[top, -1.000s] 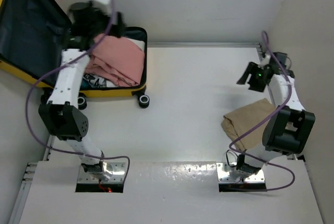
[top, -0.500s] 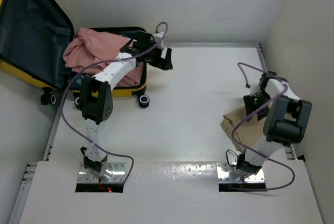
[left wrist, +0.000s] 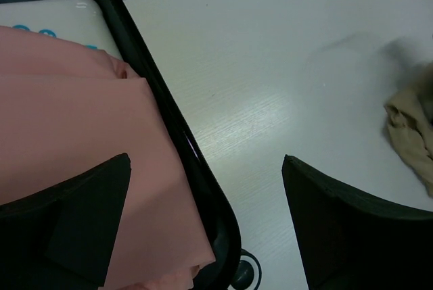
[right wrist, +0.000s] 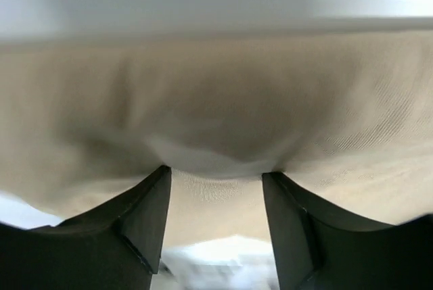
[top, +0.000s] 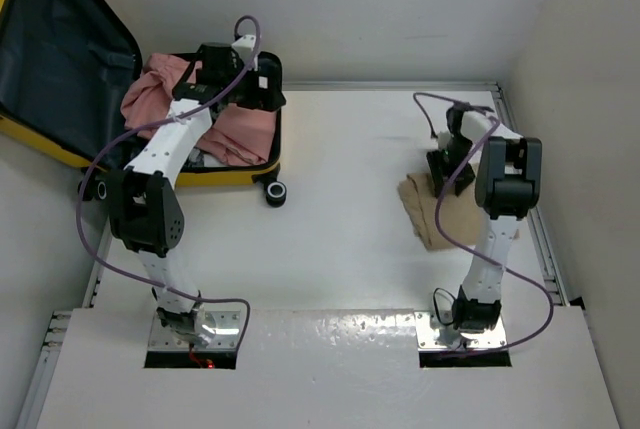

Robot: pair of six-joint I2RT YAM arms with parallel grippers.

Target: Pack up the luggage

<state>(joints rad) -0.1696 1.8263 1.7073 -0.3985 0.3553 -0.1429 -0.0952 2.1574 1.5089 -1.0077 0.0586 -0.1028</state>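
The yellow luggage (top: 215,177) lies open at the back left, its grey-lined lid up against the wall. A pink garment (top: 235,129) fills its base and also shows in the left wrist view (left wrist: 74,128). My left gripper (top: 262,91) hovers over the luggage's black right rim (left wrist: 169,141), open and empty (left wrist: 206,161). A tan cloth (top: 425,214) lies folded on the table at the right. My right gripper (top: 440,171) is down on its far edge, and the cloth (right wrist: 216,101) is bunched between my fingers (right wrist: 216,172).
A white item with blue print (left wrist: 61,16) lies under the pink garment. A black luggage wheel (top: 276,194) sticks out onto the table. A metal rail (top: 400,86) runs along the table's far edge. A wall closes the right side.
My left gripper swung back from right of the luggage to over its right rim. My right gripper moved down and left, and the tan cloth shifted left with it.
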